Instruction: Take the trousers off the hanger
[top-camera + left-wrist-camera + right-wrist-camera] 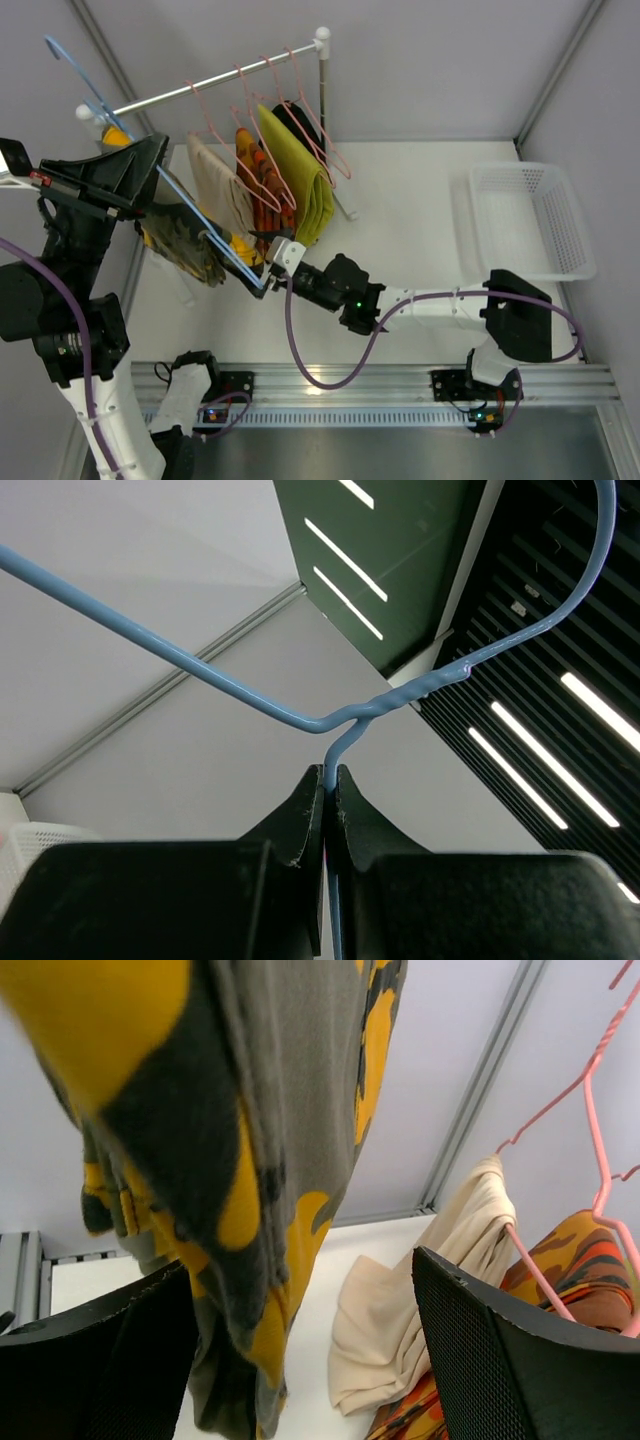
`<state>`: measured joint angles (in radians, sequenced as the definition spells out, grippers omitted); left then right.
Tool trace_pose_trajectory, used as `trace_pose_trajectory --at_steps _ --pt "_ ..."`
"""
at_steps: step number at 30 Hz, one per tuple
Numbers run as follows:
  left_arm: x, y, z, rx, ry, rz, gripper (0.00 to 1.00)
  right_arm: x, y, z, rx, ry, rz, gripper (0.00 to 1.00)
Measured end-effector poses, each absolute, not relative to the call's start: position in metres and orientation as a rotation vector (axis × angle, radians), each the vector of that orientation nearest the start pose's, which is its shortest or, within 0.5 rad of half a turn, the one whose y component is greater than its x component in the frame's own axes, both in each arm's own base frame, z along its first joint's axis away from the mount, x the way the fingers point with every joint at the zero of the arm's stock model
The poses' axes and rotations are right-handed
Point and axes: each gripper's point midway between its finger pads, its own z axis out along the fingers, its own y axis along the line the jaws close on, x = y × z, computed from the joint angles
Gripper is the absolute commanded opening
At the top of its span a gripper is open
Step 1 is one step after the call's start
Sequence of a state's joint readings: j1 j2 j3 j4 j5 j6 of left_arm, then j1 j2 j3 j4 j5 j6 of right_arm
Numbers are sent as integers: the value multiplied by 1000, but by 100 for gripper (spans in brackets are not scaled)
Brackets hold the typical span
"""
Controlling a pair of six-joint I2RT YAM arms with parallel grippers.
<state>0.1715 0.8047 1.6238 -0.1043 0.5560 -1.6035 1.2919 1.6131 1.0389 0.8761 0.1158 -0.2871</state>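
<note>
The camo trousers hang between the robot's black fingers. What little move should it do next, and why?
Probably close the right tool on the trousers. Its fingers stand open on either side of the hanging cloth, not yet pinching it, while the left tool is shut on the blue hanger, steadying it for a pull.

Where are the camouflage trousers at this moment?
The trousers hang at the left of the top view over the blue hanger, held by the left hand, beside the beige garment; the open right hand straddles their lower edge.
</note>
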Motion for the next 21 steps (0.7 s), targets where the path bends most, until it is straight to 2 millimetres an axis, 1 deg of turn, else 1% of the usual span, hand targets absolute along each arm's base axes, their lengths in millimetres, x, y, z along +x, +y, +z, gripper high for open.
trace_pose_trajectory --at_steps 3,10,14,17,21 --pt "134 -106 653 -380 1053 -1540 0 178 488 339 -834 984 784 79" --pt "135 -103 641 -447 1073 -1534 0 187 490 390 -733 902 795 76" --pt "138 -102 636 -470 1080 -1532 0 188 491 413 -687 853 802 75" --pt "141 -101 633 -481 1081 -1529 0 189 493 420 -673 836 799 75" --pt "145 -99 629 -499 1086 -1523 0 191 494 421 -666 827 791 73"
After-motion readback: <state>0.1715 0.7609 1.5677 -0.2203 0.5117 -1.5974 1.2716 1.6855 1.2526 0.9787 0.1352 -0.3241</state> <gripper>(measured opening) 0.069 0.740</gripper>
